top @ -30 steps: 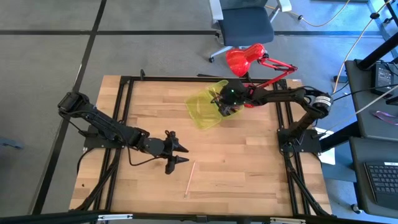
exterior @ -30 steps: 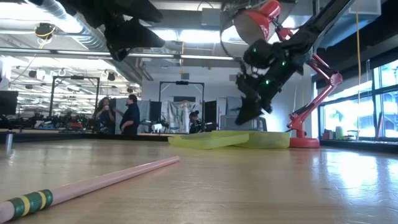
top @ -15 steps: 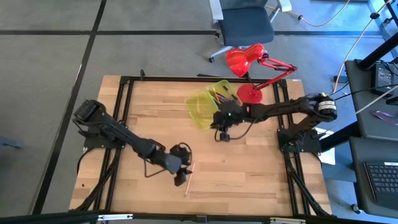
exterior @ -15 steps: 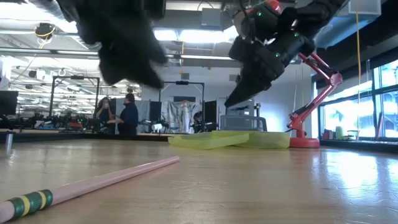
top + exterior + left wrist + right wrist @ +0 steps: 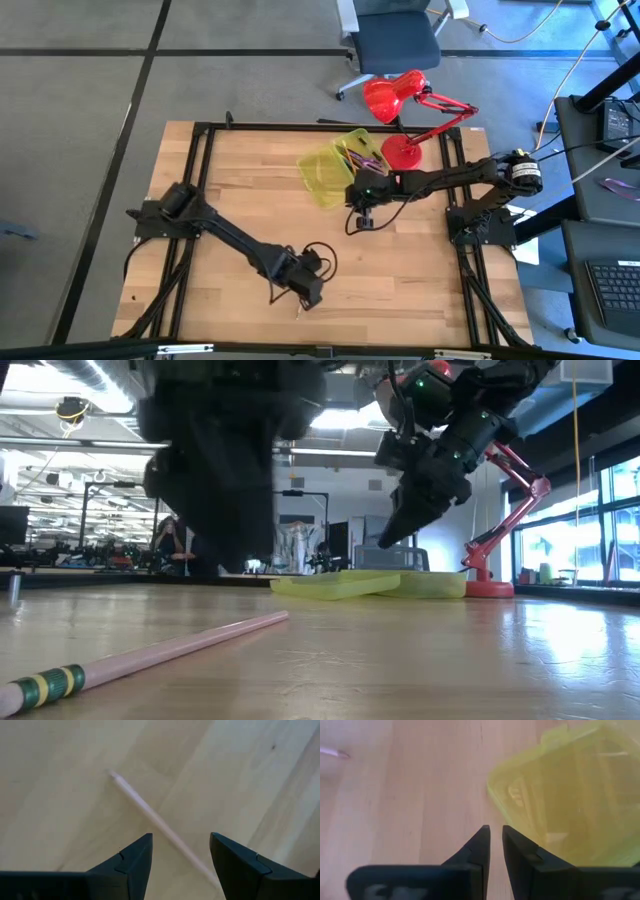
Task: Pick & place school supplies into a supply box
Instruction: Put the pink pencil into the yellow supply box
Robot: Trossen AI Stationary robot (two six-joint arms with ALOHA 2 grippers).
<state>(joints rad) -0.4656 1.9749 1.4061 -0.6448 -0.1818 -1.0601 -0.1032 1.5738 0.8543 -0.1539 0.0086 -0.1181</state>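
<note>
Pink pencil (image 5: 150, 815) lies flat on the wooden surface (image 5: 420, 270), well apart from the supply box (image 5: 335, 172). My left gripper (image 5: 180, 857) hovers right over that pencil, fingers spread apart and empty. My right gripper (image 5: 496, 851) hangs just beside the box, fingers nearly together, holding nothing.
</note>
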